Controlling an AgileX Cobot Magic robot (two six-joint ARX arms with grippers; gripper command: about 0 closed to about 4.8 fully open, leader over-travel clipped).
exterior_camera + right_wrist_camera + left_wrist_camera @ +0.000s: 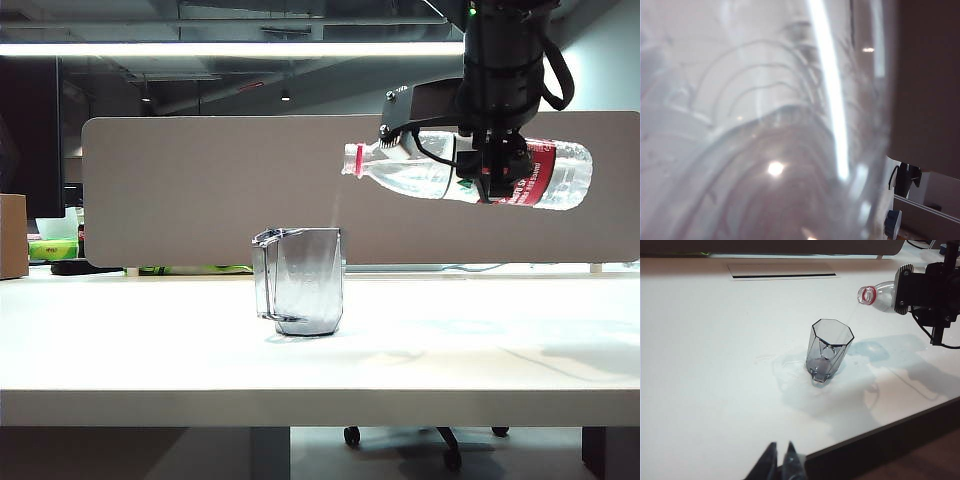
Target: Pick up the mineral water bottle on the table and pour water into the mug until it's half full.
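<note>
My right gripper (492, 170) is shut on the mineral water bottle (430, 172), holding it nearly level in the air, up and to the right of the mug (303, 280). The red-ringed mouth (353, 160) points left, just past the mug's right rim. A thin thread of water (336, 205) falls from it towards the mug. The left wrist view shows the mug (829, 349) from above, with the bottle mouth (867, 294) beside it. The bottle's clear wall (765, 125) fills the right wrist view and hides the jaws. My left gripper (781, 460) is shut and empty at the table's front edge.
The white table (150, 340) has a wet sheen (785, 371) around the mug's foot. A grey partition (200, 190) runs along the back edge, with a cable slot (782, 275) in front of it. A cardboard box (12, 235) stands at the far left.
</note>
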